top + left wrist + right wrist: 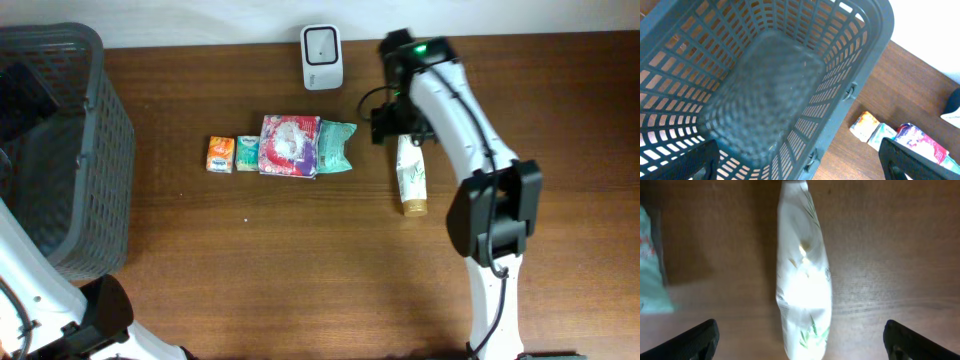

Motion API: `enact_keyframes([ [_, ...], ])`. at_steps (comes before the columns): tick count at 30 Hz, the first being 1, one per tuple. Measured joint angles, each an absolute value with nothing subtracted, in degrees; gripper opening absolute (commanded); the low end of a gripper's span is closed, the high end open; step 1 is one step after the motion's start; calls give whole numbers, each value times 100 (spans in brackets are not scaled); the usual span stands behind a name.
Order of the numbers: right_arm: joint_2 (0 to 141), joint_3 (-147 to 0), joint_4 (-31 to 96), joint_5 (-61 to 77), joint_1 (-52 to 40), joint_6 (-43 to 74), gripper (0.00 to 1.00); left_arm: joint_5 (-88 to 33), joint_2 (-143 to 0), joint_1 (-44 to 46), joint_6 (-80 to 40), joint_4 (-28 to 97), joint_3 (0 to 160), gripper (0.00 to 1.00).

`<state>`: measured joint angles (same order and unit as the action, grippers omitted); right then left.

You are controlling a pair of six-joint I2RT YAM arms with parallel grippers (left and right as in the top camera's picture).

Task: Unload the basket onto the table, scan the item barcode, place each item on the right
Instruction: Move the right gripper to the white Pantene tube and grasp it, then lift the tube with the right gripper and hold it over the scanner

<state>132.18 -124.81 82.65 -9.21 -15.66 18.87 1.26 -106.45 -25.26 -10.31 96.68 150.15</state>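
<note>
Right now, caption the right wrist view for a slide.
Open right gripper above a white tube lying on the wooden table.

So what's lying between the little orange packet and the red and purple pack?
A small green packet, lined up between the orange packet and the red and purple pack; the overhead view shows it most clearly.

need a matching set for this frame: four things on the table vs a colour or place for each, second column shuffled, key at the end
Column 1
1. basket
2. scanner
3. tube
4. small box

Column 2
A. orange, at the left end of the row
B. grey mesh, at the left edge of the table
C. white with a tan cap, lying flat
D. white, at the back edge by the wall

Pairs: 1-B, 2-D, 3-C, 4-A
</note>
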Motion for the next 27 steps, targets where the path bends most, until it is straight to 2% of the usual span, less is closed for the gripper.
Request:
enact_keyframes([
  [1, 13216, -12289, 8117, -1221, -1719, 2134, 100, 126, -10645, -2526, -1031, 9668, 15015, 99],
  [5, 13218, -11483, 7450, -1695, -1820, 2665, 86, 126, -10645, -2526, -1031, 9666, 15015, 99],
  [8, 13218, -11008, 6923, -1846, -1820, 2816, 84, 123, -10645, -2526, -1031, 9671, 15015, 99],
  [10, 13218, -10742, 6630, -1900, -1820, 2818, 75, 126, -10645, -2526, -1033, 9668, 15015, 99],
  [11, 13218, -10650, 6534, -1914, -1820, 2794, 66, 126, -10645, -2526, -1031, 9666, 15015, 99],
  [14, 13218, -10527, 6549, -1986, -1820, 2506, 27, 126, -10645, -2526, -1031, 9668, 15015, 99],
  [16, 13214, -10530, 6584, -2014, -1820, 2392, 11, 123, -10645, -2526, -1033, 9671, 15015, 99],
  [21, 13235, -10687, 7061, -1743, -1780, 2255, 7, 126, -10645, -2526, -1033, 9668, 15015, 99],
  [24, 13270, -11559, 7371, -836, -1619, 1780, 7, 123, -10645, -2526, -1031, 9668, 15015, 99],
  [27, 13270, -12145, 7540, 1184, -1234, 950, 7, 123, -10645, -2526, -1031, 9668, 15015, 99],
])
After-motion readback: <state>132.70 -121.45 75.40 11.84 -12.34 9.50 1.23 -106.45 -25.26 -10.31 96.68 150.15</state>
